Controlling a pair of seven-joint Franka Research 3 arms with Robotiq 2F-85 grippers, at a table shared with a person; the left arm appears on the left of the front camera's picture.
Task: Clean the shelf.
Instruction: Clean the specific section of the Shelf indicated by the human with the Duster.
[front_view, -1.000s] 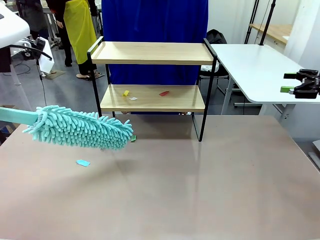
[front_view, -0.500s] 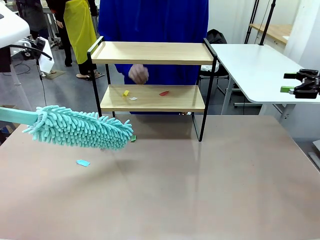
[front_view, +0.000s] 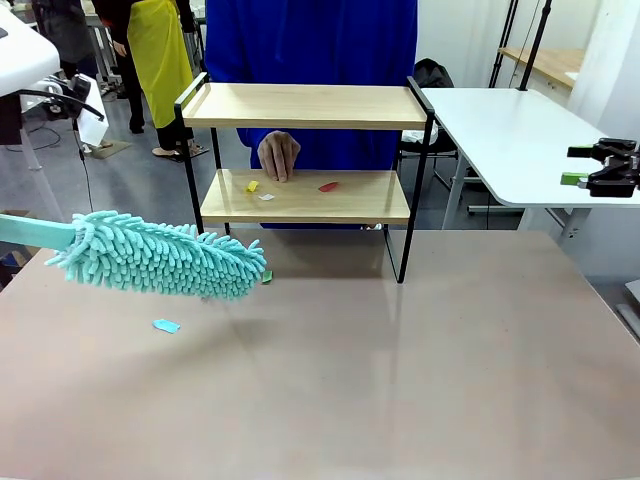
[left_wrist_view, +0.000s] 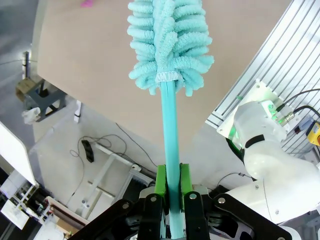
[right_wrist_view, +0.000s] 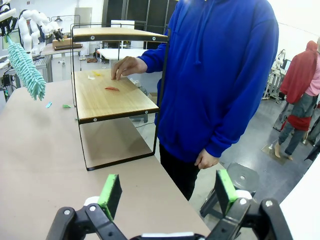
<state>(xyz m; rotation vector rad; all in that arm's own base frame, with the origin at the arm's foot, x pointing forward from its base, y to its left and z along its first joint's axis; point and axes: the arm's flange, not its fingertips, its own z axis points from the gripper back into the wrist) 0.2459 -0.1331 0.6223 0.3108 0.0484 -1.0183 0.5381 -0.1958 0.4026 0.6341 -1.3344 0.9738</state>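
Left gripper (left_wrist_view: 171, 174) clamps the teal duster (front_view: 160, 255); right gripper (right_wrist_view: 168, 192) spread wide; hand (front_view: 278, 155) at the shelf (front_view: 300, 105) lower board.

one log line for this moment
left gripper shut on duster | right gripper open | person's hand at scraps on shelf lower board
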